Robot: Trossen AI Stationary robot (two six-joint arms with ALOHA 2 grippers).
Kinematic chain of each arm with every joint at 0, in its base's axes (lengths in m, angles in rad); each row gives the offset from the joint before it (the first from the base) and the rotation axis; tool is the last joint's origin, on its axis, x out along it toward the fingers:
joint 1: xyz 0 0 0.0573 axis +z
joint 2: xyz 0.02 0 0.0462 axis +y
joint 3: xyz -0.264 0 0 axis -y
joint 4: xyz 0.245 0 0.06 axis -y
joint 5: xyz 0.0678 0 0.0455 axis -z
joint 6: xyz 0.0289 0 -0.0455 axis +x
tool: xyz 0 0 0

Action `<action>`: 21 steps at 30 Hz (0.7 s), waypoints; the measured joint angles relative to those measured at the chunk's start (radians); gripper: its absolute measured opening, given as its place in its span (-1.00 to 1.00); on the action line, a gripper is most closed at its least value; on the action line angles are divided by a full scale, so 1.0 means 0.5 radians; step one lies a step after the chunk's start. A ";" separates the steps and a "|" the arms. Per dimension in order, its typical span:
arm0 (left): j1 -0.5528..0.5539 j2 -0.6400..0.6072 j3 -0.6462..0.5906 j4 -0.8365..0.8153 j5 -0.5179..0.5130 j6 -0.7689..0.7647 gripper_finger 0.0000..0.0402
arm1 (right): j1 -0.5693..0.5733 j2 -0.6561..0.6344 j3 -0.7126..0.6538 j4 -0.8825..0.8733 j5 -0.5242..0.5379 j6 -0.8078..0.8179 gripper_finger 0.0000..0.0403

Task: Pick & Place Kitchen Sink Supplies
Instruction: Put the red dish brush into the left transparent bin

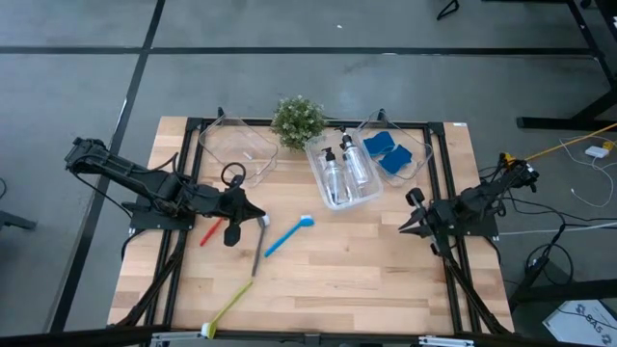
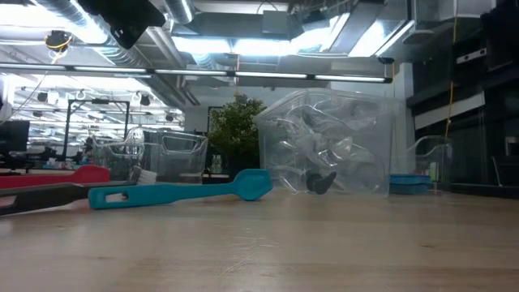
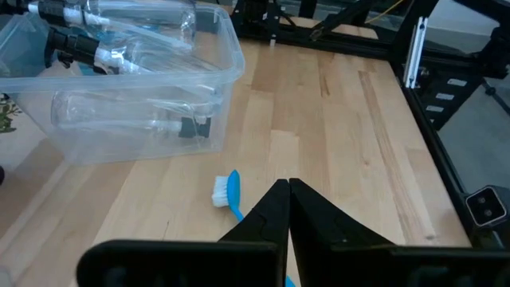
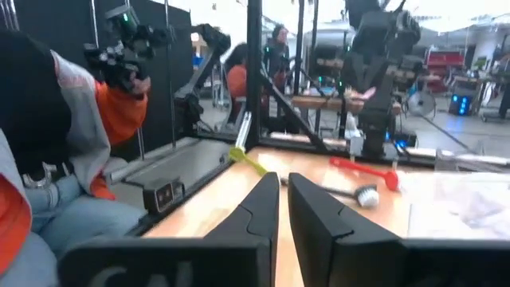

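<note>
Both grippers (image 1: 253,214) (image 1: 405,226) shut, raised over table (image 1: 366,270)

Honestly can't make out any readable text anywhere here. There's some lettering on a white sheet (image 1: 584,315) lying on the floor by the table's corner, but it's way too small to read. No labels or brands legible on anything else.

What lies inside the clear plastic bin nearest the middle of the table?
Inside the clear plastic bin lie at least three clear pump bottles with black tops. Whether anything sits beneath them cannot be seen.
</note>
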 joint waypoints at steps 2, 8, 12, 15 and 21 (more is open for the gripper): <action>0.000 0.000 0.000 -0.028 0.001 0.001 -0.97 | 0.000 -0.001 -0.001 -0.050 0.042 0.025 -0.84; 0.000 0.000 0.000 -0.028 -0.013 0.052 -0.98 | 0.000 -0.001 -0.001 -0.062 0.270 0.235 -0.84; -0.001 0.005 0.044 -0.074 -0.017 0.162 -0.99 | 0.000 -0.001 -0.001 -0.060 0.274 0.236 -0.84; -0.034 0.026 0.145 -0.265 -0.046 0.177 -0.99 | 0.000 -0.001 -0.001 -0.060 0.275 0.234 -0.84; -0.167 0.165 0.418 -0.981 -0.249 -0.101 -0.99 | 0.000 -0.001 -0.001 -0.060 0.276 0.226 -0.84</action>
